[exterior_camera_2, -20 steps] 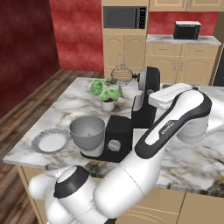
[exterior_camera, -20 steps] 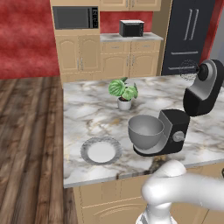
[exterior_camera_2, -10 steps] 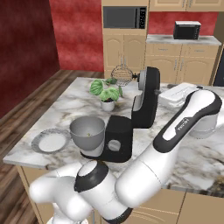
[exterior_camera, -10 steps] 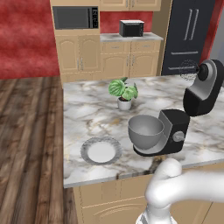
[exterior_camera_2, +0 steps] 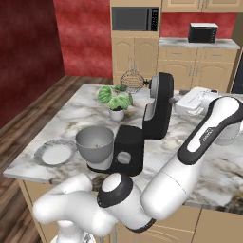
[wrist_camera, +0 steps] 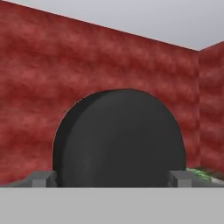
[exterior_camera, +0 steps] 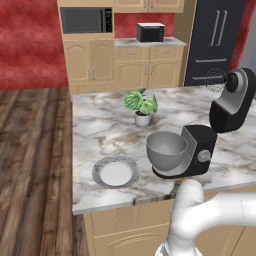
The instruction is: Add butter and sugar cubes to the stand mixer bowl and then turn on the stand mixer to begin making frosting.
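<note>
Stand mixer (exterior_camera_2: 154, 116) head is tilted up w/ open jaws behind it at 12 o'clock; a careless push could topple it.

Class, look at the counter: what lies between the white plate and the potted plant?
Nothing; in the left base view the stretch between the plate and the potted plant is bare marble counter.
</note>
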Motion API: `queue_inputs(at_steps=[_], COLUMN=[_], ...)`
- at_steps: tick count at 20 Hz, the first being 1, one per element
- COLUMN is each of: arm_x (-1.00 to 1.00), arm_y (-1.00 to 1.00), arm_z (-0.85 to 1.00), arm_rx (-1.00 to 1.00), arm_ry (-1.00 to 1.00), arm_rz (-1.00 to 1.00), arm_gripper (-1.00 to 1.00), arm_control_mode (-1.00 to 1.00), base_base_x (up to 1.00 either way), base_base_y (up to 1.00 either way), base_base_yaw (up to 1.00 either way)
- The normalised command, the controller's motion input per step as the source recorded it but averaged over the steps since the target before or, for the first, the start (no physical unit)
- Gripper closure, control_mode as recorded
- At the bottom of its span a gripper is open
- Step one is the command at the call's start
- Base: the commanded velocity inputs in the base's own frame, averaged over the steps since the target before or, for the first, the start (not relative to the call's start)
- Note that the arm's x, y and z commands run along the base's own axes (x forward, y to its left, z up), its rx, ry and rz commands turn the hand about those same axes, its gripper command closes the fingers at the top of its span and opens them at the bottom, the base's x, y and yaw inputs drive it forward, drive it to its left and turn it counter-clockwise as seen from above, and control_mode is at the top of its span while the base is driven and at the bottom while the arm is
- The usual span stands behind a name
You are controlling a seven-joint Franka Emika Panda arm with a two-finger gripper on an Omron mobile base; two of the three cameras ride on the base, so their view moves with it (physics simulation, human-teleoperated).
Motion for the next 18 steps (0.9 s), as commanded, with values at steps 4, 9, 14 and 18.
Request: queue_inputs(at_steps=[4, 9, 14, 18], arm_x=[0.04, 0.03, 0.02, 0.0], arm_y=[0.55, 0.75, 0.92, 1.0], arm_z=[-0.07, 0.0, 0.0, 0.0], arm_rx=[-0.06, -0.06, -0.11, -0.2], arm_ry=[-0.01, 0.0, 0.0, -0.02], arm_rz=[0.04, 0.0, 0.0, 0.0], arm_gripper=[-1.0, -1.0, -1.0, -1.0], arm_control_mode=[-1.0, -1.0, -1.0, -1.0], base_base_x=[0.0, 0.0, 0.0, 0.0], base_base_y=[0.0, 0.0, 0.0, 0.0], base_base_yaw=[0.0, 0.0, 0.0, 0.0])
